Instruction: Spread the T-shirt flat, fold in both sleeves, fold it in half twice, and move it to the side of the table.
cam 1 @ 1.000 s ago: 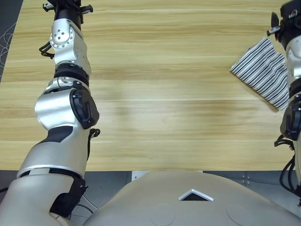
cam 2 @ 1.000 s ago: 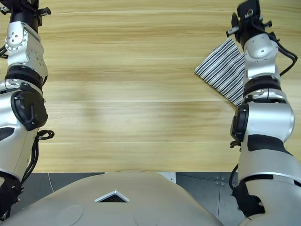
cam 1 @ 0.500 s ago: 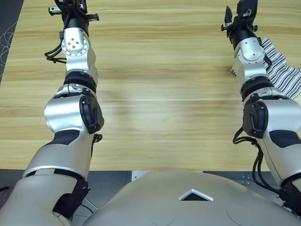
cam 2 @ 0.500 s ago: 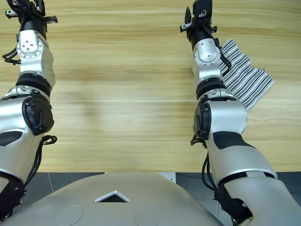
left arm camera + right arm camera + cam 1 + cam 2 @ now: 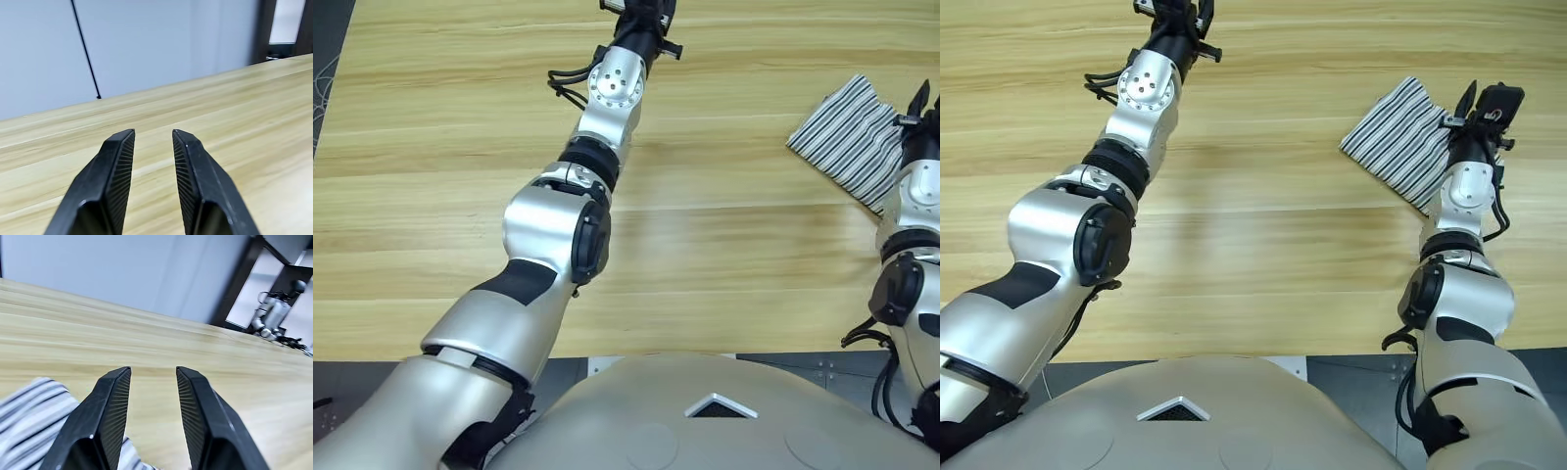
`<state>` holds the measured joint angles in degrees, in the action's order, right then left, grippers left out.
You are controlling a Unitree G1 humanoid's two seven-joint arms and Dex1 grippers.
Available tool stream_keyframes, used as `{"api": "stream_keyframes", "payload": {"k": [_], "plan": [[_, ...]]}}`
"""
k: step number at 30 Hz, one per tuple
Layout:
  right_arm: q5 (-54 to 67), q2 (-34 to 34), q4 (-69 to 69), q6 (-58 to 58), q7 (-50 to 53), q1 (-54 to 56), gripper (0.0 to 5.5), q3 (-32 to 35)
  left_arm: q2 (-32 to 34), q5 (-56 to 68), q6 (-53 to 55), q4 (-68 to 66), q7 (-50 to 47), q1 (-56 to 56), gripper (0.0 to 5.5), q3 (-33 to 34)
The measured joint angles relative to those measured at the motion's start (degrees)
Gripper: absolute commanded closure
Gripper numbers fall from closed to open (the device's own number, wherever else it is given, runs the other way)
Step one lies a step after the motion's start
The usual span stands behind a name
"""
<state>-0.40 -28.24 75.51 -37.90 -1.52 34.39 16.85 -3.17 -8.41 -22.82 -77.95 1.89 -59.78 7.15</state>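
The T-shirt (image 5: 850, 137) is a folded black-and-white striped bundle lying at the right side of the wooden table (image 5: 705, 245). My right gripper (image 5: 1484, 98) hovers at the bundle's right edge, fingers open with nothing between them; in the right wrist view the striped cloth (image 5: 29, 411) lies just below and beside the fingers (image 5: 115, 401). My left arm stretches diagonally across the table, and the left gripper (image 5: 1175, 8) is well short of the far edge, near the middle. Its fingers (image 5: 120, 166) stand open over bare wood, holding nothing.
The table's front edge (image 5: 636, 354) runs just ahead of me, with dark floor (image 5: 333, 59) past its left end. A pale wall with a thin black cable (image 5: 84, 49) stands beyond the far edge. Machinery (image 5: 274, 316) sits off the table's right end.
My left arm has swung from the left side rightward toward the middle of the table. My right arm has moved back toward me, staying at the shirt's right edge.
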Motion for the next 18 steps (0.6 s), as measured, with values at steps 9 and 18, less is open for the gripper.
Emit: {"api": "stream_keyframes", "payload": {"k": [9,18], "plan": [[-1.91,2.21,-0.16,0.64,1.14,2.28,3.79,-2.36,2.26,-1.32,0.23,-0.11,-0.04,0.00,4.07,0.27],[-3.83,3.56,0.56,3.82,1.45,5.55,3.79,-3.99,4.33,-1.50,1.63,-0.34,-0.16,0.00,4.07,1.28]]}}
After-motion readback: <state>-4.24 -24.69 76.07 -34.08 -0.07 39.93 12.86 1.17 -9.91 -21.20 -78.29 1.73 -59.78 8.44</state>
